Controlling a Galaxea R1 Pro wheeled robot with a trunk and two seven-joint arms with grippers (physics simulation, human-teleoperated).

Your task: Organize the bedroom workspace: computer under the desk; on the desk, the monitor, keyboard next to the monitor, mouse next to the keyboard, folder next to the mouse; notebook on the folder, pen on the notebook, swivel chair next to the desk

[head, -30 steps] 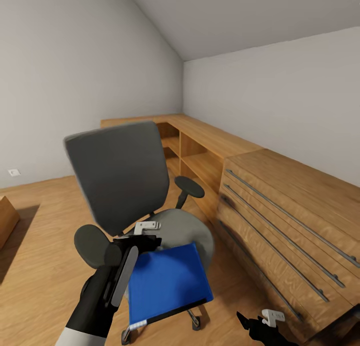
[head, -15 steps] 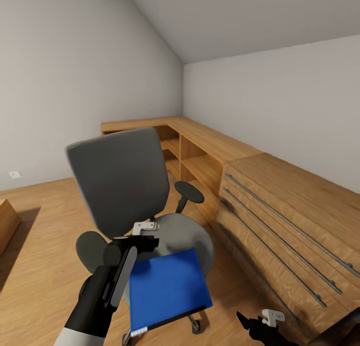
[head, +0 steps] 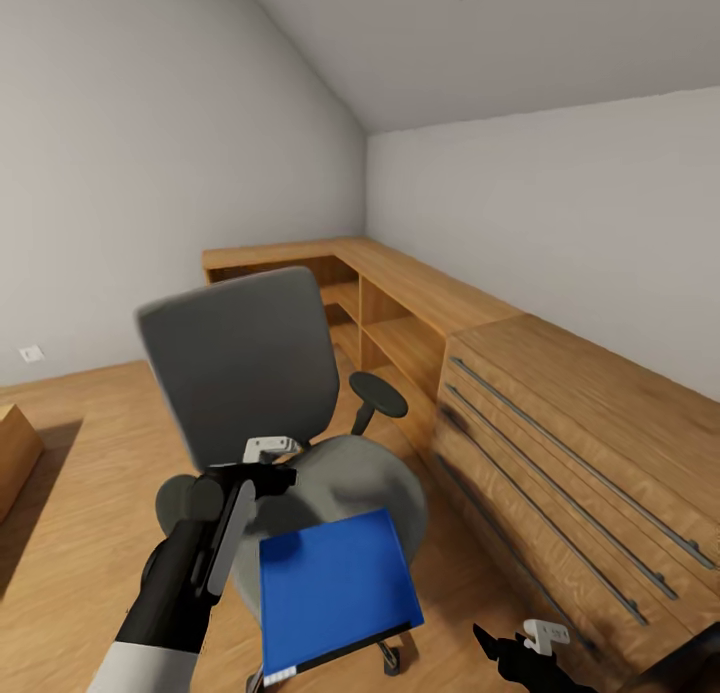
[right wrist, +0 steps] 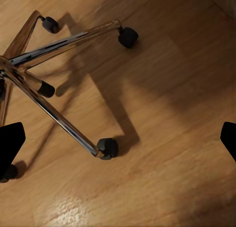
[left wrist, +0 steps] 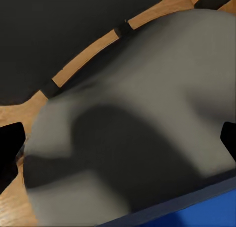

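We see the blue folder point(head: 335, 593) lying flat on the grey swivel chair point(head: 260, 393) seat, our left gripper point(head: 262, 460) wide open above the seat, our right gripper point(head: 520, 645) wide open above the wooden floor point(right wrist: 162, 114)

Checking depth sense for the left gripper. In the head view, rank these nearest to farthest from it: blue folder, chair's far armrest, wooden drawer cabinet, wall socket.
1. Blue folder, on the seat just beside the left gripper.
2. Chair's far armrest, across the seat.
3. Wooden drawer cabinet, on the robot's right side.
4. Wall socket, low on the back wall, far left.
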